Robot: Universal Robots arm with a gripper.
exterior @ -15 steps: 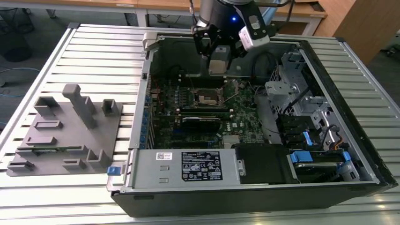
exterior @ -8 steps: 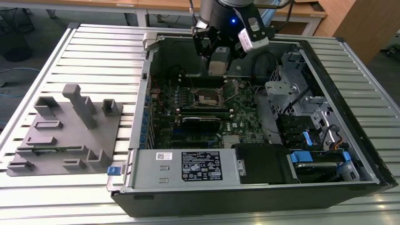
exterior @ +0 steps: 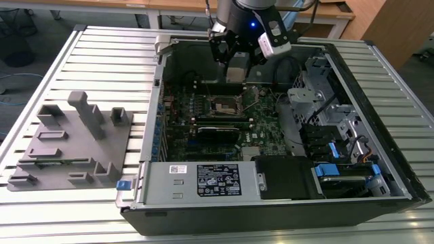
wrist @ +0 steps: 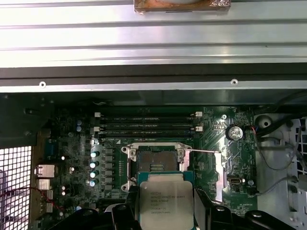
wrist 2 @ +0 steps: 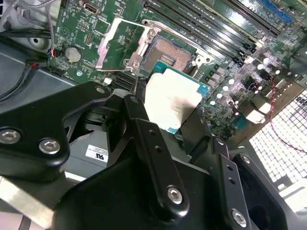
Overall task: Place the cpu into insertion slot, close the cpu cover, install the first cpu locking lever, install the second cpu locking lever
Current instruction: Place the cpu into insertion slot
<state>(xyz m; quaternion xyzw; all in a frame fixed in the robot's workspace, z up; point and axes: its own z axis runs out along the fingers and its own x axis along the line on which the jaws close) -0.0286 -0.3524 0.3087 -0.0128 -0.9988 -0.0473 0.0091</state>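
My gripper (exterior: 235, 71) hangs inside the open computer case, shut on the cpu (wrist 2: 172, 100), a flat square chip with a silver-grey top held by its edges between two black fingers (wrist 2: 139, 115). The cpu (wrist: 165, 201) sits a little above and to one side of the insertion slot (wrist: 153, 165), not touching it. The slot (wrist 2: 168, 55) is a dark square socket with a silvery rim in the green board, and it lies bare. The cpu cover (wrist 2: 120, 43) is flipped open beside the socket. In the exterior view the socket (exterior: 226, 105) lies just in front of the gripper.
A grey labelled power-supply box (exterior: 203, 180) fills the case's near side. Drive bays with blue tabs (exterior: 339, 168) and cables stand at the exterior view's right. Long black memory slots (wrist: 148, 122) run beside the socket. A grey fixture (exterior: 68, 142) lies on the slatted table at the left.
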